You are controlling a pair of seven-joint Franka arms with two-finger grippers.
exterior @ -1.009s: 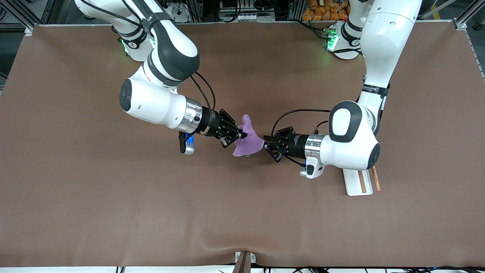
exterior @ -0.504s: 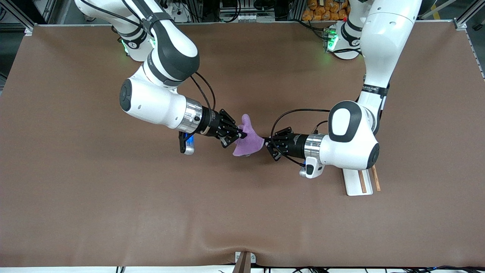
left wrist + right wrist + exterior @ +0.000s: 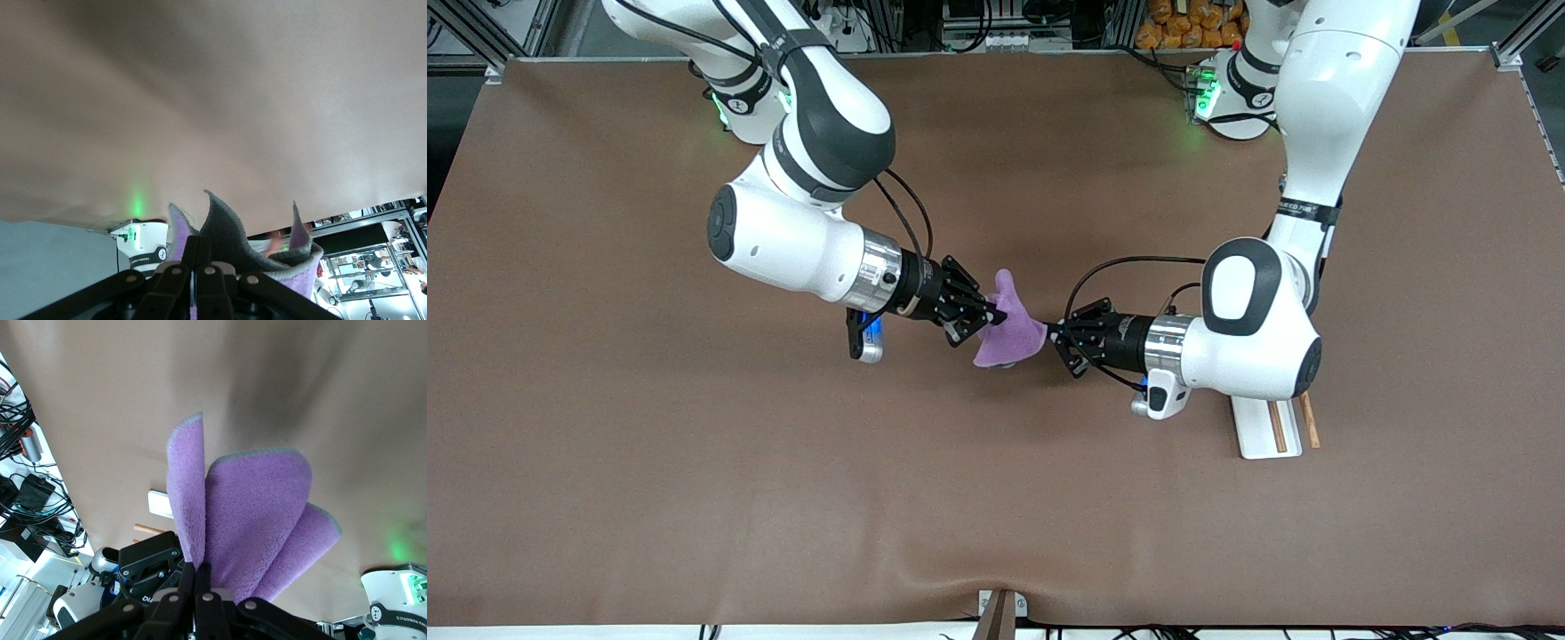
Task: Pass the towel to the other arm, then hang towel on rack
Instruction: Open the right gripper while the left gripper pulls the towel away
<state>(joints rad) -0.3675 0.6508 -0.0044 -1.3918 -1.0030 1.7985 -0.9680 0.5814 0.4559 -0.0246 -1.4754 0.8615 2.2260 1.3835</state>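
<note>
Towel hangs over the desk, pinched between my clamped left tool and clamped right tool.

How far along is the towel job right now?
Done: the right tool has carried the towel to mid-table. In hand: the handover, with the left tool also shut on the towel, so both grip it. Left: the right tool lets go, then hanging on the rack, bare beside the left arm.

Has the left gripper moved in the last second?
Yes. The left gripper shut on the towel and its arm edged up.
</note>
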